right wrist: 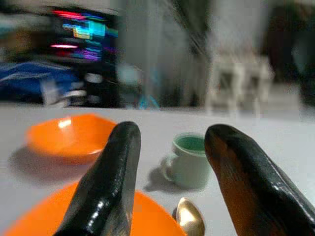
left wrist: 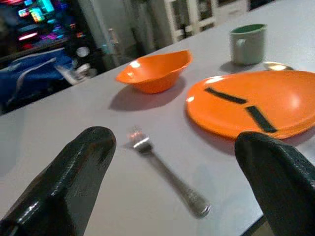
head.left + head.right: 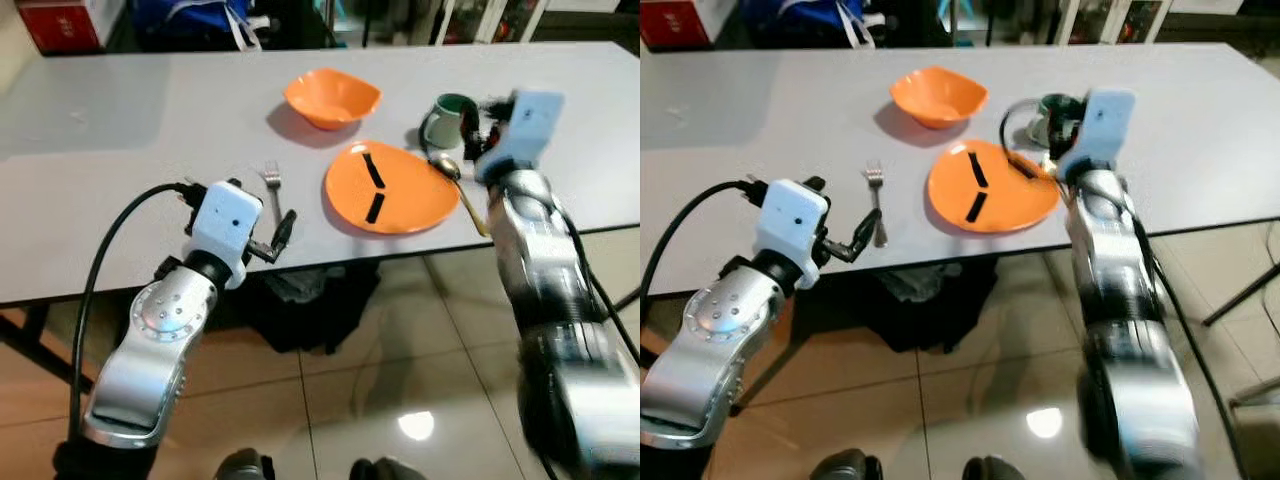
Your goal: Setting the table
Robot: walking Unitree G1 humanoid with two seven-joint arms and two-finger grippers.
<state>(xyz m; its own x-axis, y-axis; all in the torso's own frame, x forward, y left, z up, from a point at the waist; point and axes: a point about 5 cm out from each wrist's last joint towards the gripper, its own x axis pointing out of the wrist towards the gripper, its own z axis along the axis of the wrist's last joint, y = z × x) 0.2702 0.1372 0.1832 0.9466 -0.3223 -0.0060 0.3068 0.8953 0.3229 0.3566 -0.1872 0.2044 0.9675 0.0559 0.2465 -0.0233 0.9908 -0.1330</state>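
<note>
At centre right of the head view, the right claw (image 1: 167, 196), spread and empty, hovers near the green mug (image 3: 449, 118) beside the orange plate (image 3: 390, 187) on the counter (image 3: 120, 150); likely rigid, smooth, breakable ceramic, best gripped across its rim or handle.

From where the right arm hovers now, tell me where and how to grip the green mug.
Probably best to take the green mug across its round body, fingers straddling the walls, coming in from the near side where the right gripper is already open and lined up. It stands upright, its handle turned toward the orange plate; the gold spoon lies just in front, so stay above it.
</note>
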